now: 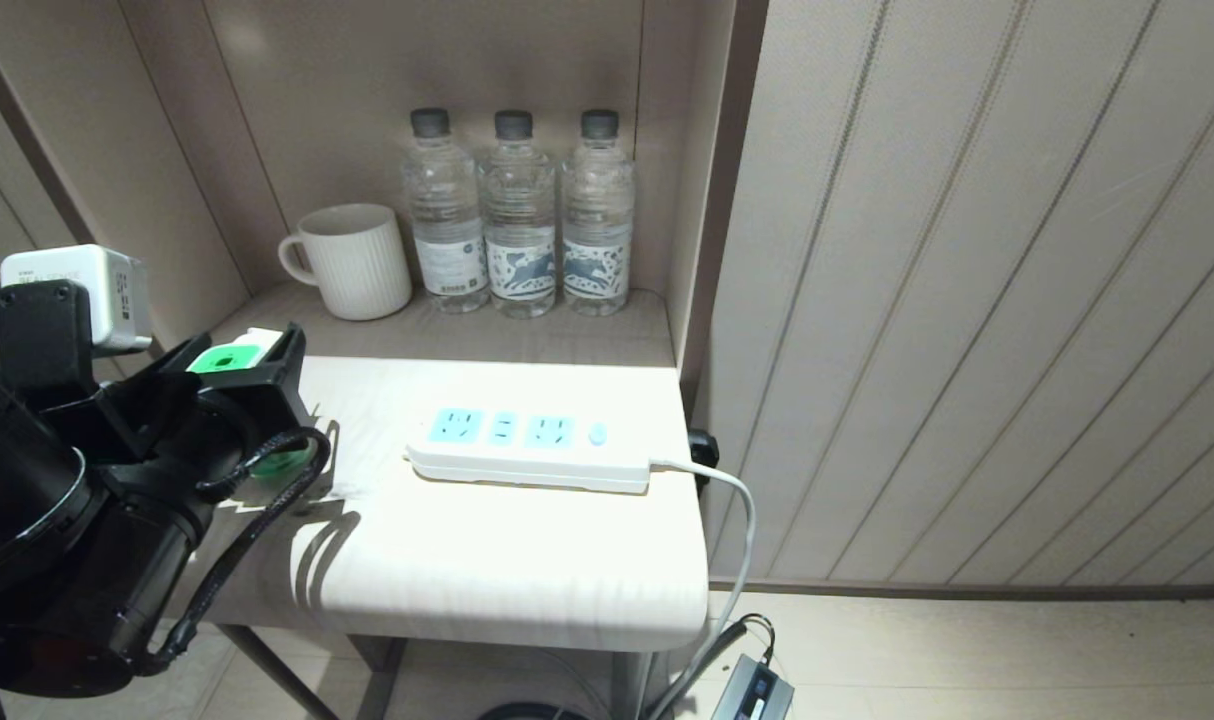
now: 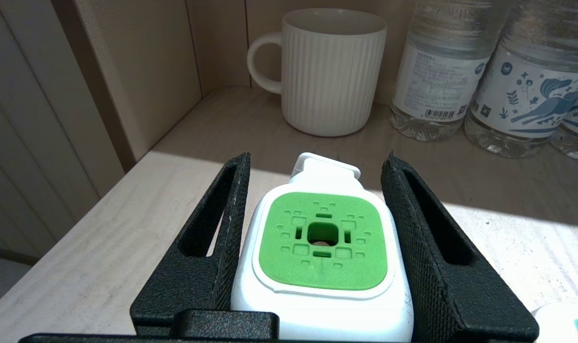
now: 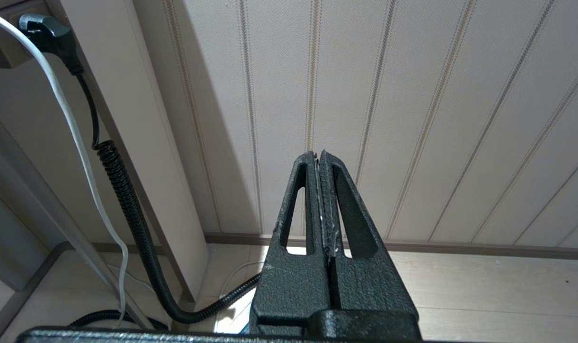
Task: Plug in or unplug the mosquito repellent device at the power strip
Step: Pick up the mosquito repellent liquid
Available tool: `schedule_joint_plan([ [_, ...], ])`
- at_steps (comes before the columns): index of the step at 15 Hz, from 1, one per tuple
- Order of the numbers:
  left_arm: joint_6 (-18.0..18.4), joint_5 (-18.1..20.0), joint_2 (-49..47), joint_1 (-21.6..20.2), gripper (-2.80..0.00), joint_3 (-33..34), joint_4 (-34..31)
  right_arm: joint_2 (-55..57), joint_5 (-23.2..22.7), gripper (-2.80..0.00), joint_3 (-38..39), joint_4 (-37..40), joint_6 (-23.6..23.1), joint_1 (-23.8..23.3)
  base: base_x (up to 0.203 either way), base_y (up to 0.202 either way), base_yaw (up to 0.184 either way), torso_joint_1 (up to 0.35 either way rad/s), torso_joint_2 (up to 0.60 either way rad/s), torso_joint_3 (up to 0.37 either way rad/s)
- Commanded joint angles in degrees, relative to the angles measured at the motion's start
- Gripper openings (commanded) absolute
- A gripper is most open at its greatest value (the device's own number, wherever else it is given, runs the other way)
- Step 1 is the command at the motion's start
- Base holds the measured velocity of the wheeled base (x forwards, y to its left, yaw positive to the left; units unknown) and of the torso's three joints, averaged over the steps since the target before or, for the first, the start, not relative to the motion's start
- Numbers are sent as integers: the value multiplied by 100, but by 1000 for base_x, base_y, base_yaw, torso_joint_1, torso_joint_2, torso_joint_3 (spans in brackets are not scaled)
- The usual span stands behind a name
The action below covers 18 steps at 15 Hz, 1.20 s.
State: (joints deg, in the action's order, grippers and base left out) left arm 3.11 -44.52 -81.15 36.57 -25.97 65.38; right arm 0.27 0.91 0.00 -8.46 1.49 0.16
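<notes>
Left pincer (image 2: pixel 317 238) grips mosquito repellent device (image 2: pixel 323 240), bottle mostly hidden; green-topped white cap upright. Right pincer (image 3: pixel 321 166) closed, empty.

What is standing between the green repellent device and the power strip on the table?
Nothing visible. The left gripper brackets the repellent device; only bare table lies between it and the power strip. The mug stands farther back.

A: What stands past the left hand (image 2: pixel 317 228)?

B: The mug (image 2: pixel 328 71) straight ahead, the water bottles (image 2: pixel 484 71) beside it against the back wall, and a side wall panel (image 2: pixel 141 71) hard by the hand.

A: And toward the power strip (image 1: pixel 527 448)?

B: Bare desk (image 1: pixel 467 560) lies between, nothing in the way.
</notes>
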Motion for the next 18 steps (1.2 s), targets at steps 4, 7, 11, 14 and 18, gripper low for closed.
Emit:
schedule_joint_plan([
  [4,6,-22,-13,-1,-280,14,28,0,6,-280,0,-7,1,2,0,0,0,0,0,0],
  [7,6,-22,5,-1,-280,-5,28,0,6,-280,0,-7,1,2,0,0,0,0,0,0],
  [11,14,-22,-6,-1,-280,-14,28,0,3,-280,0,-7,1,2,0,0,0,0,0,0],
  [14,14,-22,-24,-1,-280,-14,28,0,-3,-280,0,-7,1,2,0,0,0,0,0,0],
  [18,14,-22,-41,-1,-280,-37,19,0,6,-280,0,-7,1,2,0,0,0,0,0,0],
])
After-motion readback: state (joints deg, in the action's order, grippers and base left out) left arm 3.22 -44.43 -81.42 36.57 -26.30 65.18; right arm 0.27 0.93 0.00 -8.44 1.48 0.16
